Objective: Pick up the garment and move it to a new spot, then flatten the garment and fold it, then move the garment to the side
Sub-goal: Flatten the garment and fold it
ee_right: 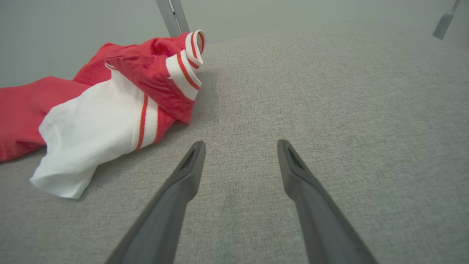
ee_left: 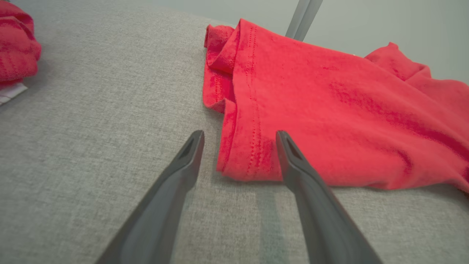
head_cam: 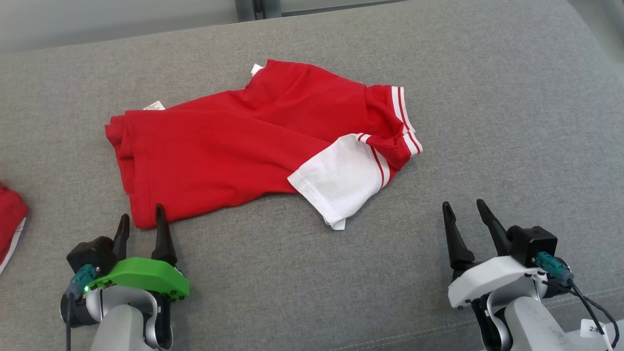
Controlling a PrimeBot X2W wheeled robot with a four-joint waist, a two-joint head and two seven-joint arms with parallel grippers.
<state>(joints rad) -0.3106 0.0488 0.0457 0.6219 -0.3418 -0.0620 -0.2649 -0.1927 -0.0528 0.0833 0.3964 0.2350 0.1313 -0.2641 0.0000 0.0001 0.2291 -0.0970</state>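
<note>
Fingers of the left gripper point(head_cam: 142, 212) stand spread and empty just beside the near left corner of the red T-shirt point(head_cam: 219, 151). Those of the right gripper point(head_cam: 463, 203) are also spread and empty, right of its white sleeve point(head_cam: 341, 180). The shirt lies rumpled mid-way across the grey fabric surface point(head_cam: 487, 122), and another red garment point(head_cam: 9, 214) lies at the left edge.

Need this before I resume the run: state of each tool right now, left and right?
Left tool: open, holding nothing, tips by the near corner of the red shirt.
Right tool: open, holding nothing, over the grey cushion.
</note>
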